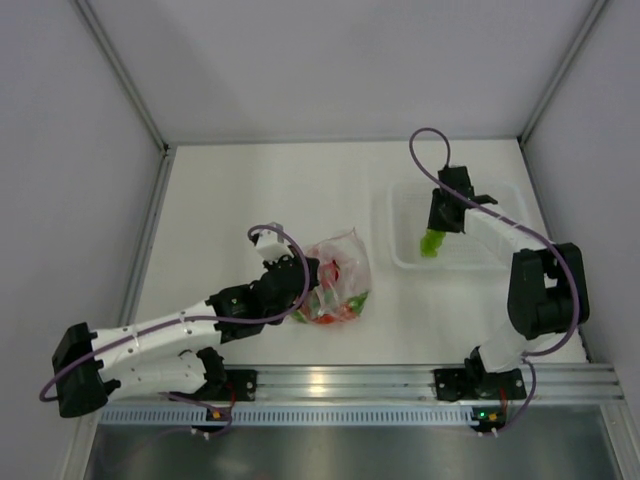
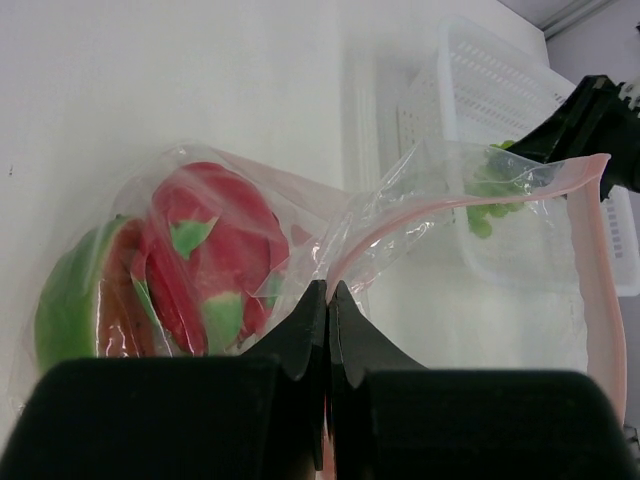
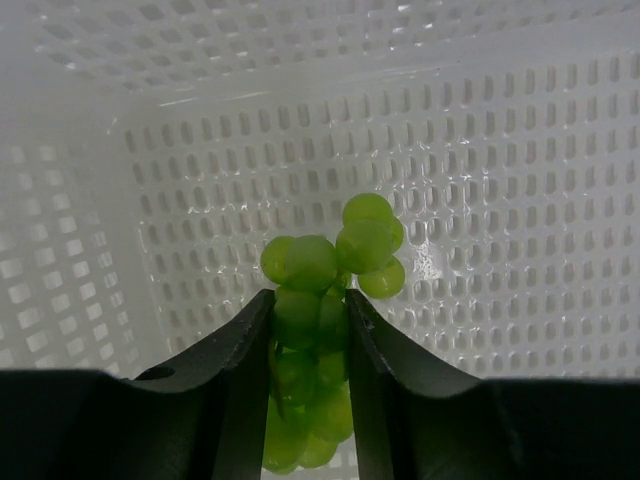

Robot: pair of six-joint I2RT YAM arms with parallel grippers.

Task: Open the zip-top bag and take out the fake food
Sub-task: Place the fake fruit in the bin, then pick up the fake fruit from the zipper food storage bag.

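The clear zip-top bag (image 1: 338,280) lies mid-table with its pinkish zip strip (image 2: 590,260) spread open. Inside show a magenta dragon fruit with green tips (image 2: 215,255) and a green-rinded melon slice (image 2: 85,300). My left gripper (image 2: 328,292) is shut on the bag's edge; in the top view it (image 1: 306,272) sits at the bag's left side. My right gripper (image 3: 308,305) is opening to let go of a bunch of green toy grapes (image 3: 320,290) over the white perforated basket (image 1: 405,215); the grapes (image 1: 431,243) are below the gripper (image 1: 442,225).
The white basket (image 3: 150,150) stands right of the bag, near the right wall. Grey walls enclose the table on the left, back and right. A metal rail (image 1: 330,382) runs along the near edge.
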